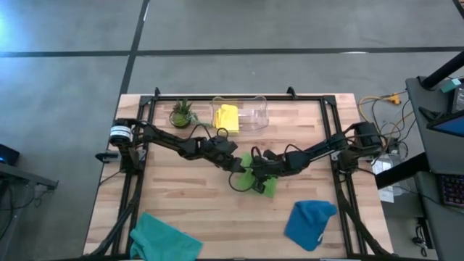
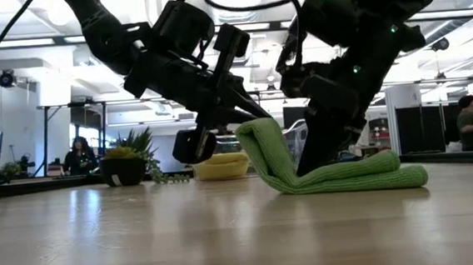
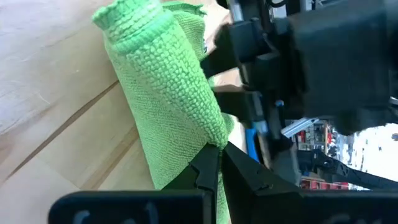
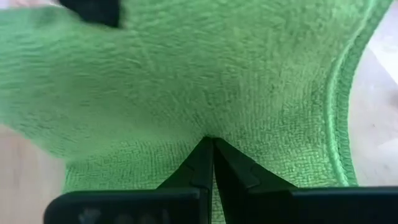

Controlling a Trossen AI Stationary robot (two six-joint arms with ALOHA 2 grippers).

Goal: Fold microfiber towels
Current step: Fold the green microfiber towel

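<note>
Spanning a grey concrete floor, wooden desk (image 1: 188, 196) carries lime green towel (image 1: 262, 180) mid-desk, half folded. Left pincer (image 1: 241, 161) and right pincer (image 1: 255, 168) both clenched on it. Teal towel (image 1: 163, 238) and blue towel (image 1: 310, 223) at near edge; yellow towel (image 1: 228, 117) in clear bin (image 1: 255, 114) at far edge.
</note>
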